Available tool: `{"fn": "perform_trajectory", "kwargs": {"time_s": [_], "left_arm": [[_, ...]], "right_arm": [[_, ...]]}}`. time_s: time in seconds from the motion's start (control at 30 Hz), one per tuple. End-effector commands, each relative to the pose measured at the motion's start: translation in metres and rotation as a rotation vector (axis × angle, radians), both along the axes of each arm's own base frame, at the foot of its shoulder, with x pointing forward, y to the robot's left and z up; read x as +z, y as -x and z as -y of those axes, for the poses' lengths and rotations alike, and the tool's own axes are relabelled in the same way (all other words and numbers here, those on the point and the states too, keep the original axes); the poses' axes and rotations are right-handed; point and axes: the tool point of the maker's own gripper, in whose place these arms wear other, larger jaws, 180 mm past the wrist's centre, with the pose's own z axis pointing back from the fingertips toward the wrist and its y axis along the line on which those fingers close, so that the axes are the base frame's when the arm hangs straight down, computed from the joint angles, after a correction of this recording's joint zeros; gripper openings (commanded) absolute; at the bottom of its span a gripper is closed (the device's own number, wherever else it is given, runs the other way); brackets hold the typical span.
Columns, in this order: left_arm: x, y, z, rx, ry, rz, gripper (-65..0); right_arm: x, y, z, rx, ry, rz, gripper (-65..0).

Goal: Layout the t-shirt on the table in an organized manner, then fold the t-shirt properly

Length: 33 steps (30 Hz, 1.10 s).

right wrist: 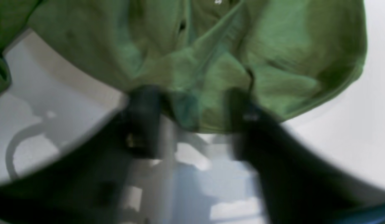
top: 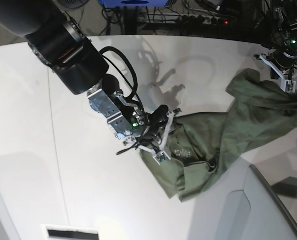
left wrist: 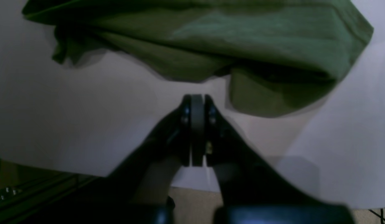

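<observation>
Across the worktop's (top: 48, 150) right side, the crumpled t-shirt (top: 228, 135) stretches between both arms, the right gripper (top: 161, 142) straddling its collar end with parted jaws, the left gripper (top: 287, 80), pressed together empty, beside its far-right end.

Dark floor beyond the far edge, tangled black cables (top: 198, 12), a blue object (top: 135, 2), bright overhead light

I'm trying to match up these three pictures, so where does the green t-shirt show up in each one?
Left wrist: the t-shirt fills the top, beyond the shut left gripper.
Right wrist: it fills the upper half, its lower edge between the right gripper's blurred fingers.
Base: crumpled, right of centre, running to the right edge.
Shared landmark: the white table under the shirt.
</observation>
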Motion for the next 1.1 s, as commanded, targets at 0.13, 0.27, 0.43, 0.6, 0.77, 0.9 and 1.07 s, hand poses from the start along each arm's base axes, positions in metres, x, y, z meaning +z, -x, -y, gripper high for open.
{"fn": "perform_trajectory", "kwargs": {"time_s": [0.13,0.27,0.43,0.6,0.77,0.9,1.07], "left_arm": [[0.011,-0.006,-0.006,-0.006,-0.021,0.032,-65.0],[0.012,-0.010,-0.005,-0.008,-0.019,0.041,-65.0],[0.016,-0.022,-0.002,-0.014,-0.014,0.066,-65.0],[0.017,-0.028,0.001,-0.008,-0.004,0.085,-65.0],[0.017,-0.029,0.002,-0.009,-0.003,0.085,-65.0],[0.018,-0.032,0.002,-0.009,-0.003,0.092,-65.0],[0.020,-0.043,0.009,-0.002,0.016,0.123,-65.0]], "right_arm": [[0.019,-0.016,-0.009,-0.002,-0.035,0.048,-54.9],[0.021,-0.017,-0.004,-0.013,-0.029,0.028,-65.0],[0.049,-0.047,0.030,-0.172,-0.104,0.006,-64.4],[0.072,-0.070,0.082,-0.271,-0.103,0.047,-64.4],[0.076,-0.088,0.147,-0.430,-0.112,0.043,-64.4],[0.070,-0.086,0.172,-0.483,-0.097,0.001,-64.4],[0.062,-0.058,0.168,-0.457,-0.081,-0.039,-64.4]]}}
